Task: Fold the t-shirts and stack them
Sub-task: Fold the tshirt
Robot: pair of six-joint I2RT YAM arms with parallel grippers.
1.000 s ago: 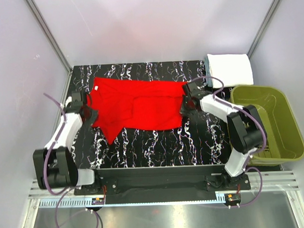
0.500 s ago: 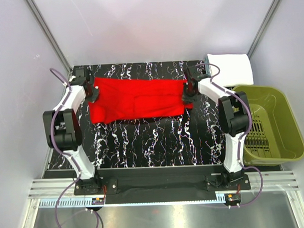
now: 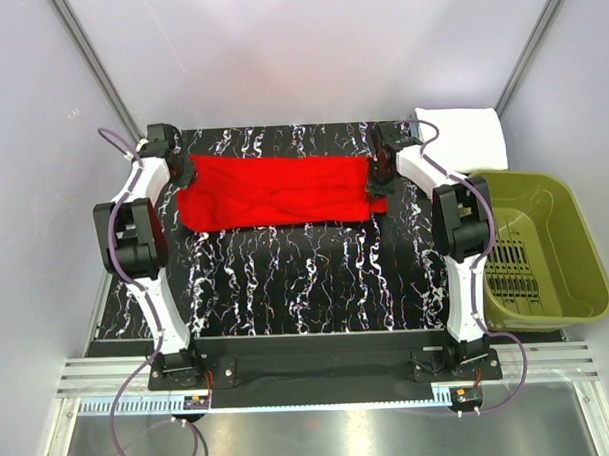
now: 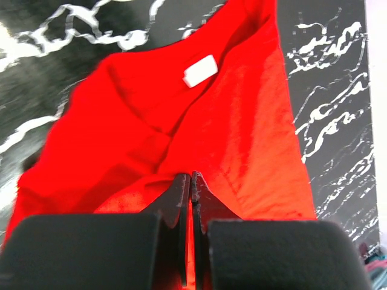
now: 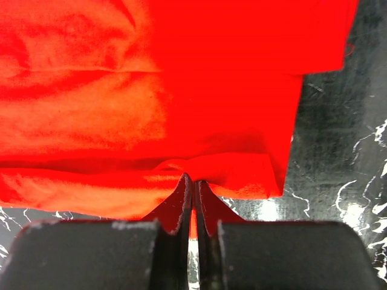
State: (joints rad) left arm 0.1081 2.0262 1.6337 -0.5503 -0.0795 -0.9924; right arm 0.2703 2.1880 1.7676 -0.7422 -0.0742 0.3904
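The red t-shirt (image 3: pixel 278 191) lies folded lengthwise as a long band across the far part of the black marbled table (image 3: pixel 306 278). My left gripper (image 3: pixel 188 174) is shut on its left end; in the left wrist view the jaws (image 4: pixel 191 178) pinch red cloth (image 4: pixel 242 121) below the white neck label (image 4: pixel 200 70). My right gripper (image 3: pixel 375 177) is shut on its right end; in the right wrist view the jaws (image 5: pixel 193 180) pinch the cloth's edge (image 5: pixel 151 90). A folded white t-shirt (image 3: pixel 461 137) sits at the far right corner.
An olive-green plastic basket (image 3: pixel 540 245) stands right of the table, beside the right arm. Grey walls close in on the left, the right and behind.
Both grippers have carried the shirt's near edge toward the far side, folding it into a narrower band. The arms now reach out to the far corners.
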